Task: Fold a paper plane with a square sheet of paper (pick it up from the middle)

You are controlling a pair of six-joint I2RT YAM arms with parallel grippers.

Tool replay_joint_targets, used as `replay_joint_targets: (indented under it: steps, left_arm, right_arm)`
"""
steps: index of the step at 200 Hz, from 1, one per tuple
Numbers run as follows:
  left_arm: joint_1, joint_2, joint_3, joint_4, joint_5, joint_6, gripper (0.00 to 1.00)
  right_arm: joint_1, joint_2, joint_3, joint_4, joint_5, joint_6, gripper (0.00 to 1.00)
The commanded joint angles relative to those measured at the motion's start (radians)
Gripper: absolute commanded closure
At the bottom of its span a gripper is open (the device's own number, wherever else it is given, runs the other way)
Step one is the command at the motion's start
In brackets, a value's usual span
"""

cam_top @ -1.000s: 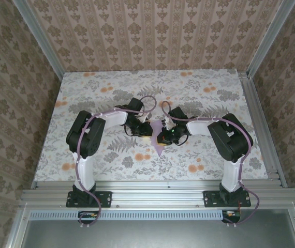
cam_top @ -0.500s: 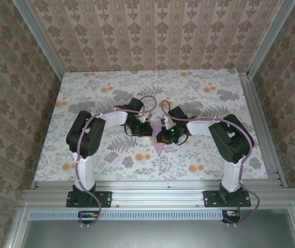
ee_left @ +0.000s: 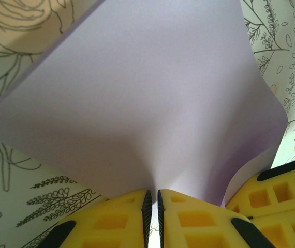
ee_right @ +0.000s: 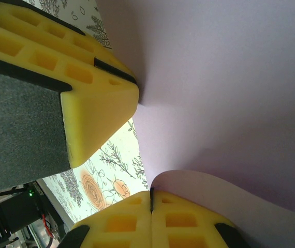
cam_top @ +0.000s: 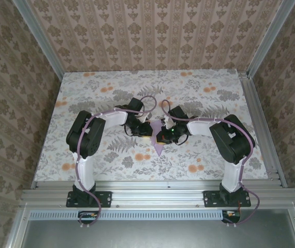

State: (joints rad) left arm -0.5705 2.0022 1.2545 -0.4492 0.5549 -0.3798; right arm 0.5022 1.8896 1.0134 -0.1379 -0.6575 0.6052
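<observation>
My left pincer [ee_left: 152,195] is slightly open at the edge of the sheet of paper [ee_left: 147,103]. At the bottom middle of the left wrist view, its two yellow jaws stand a little apart at the pale lilac edge. From there the sheet fans up and out across most of the frame, bowed and lifted off the flowered table [ee_left: 13,206], which shows at the left and at the upper right. In the lower right corner, yellow blocks of my right pincer sit just beside the sheet's curled corner.

My right pincer [ee_right: 151,195] is clenched. At the bottom of the right wrist view its jaws meet on a curled lilac edge, and the sheet rises over the right half of that frame. My left pincer's yellow and grey jaw fills the upper left there, with its tip touching the paper.

From above, both pincers meet at the middle of the table, with the sheet between them. A lilac point of it juts toward the bottom of the frame.
</observation>
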Motion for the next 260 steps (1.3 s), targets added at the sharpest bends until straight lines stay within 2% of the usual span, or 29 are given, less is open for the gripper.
replay_joint_targets:
  steps: [1, 84, 260]
  left_arm:
    - [-0.002, 0.041, -0.026, -0.051, -0.033, 0.03, 0.84]
    - [-0.002, 0.044, -0.024, -0.052, -0.03, 0.031, 0.84]
    - [-0.002, 0.043, -0.038, -0.051, -0.028, 0.036, 0.84]
  right_arm:
    - [0.009, 0.016, 0.012, -0.002, 0.001, -0.013, 0.95]
    - [0.018, 0.051, 0.042, -0.026, 0.0, -0.027, 0.95]
    - [0.018, 0.054, 0.025, -0.062, 0.081, -0.04, 0.94]
